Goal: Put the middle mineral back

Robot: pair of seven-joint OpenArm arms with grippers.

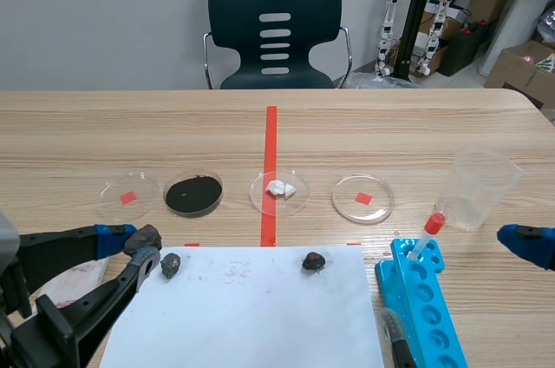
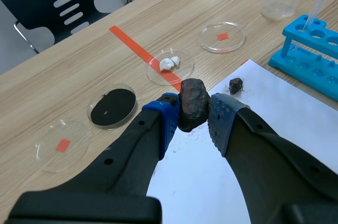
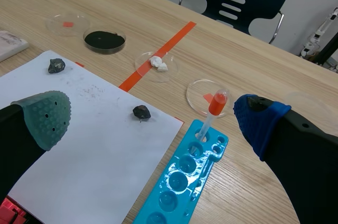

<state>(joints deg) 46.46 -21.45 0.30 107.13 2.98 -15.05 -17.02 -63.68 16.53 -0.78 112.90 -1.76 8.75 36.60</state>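
The left gripper is clamped on a rough dark brown mineral lump at the far left corner of a white paper sheet. Two smaller dark stones lie on the sheet. The right gripper has its fingers spread wide near a blue plastic tube rack.

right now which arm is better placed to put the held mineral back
Left. The left gripper is shut on the dark mineral, at the edge of the paper. The right gripper is open, holding nothing, by the blue rack.
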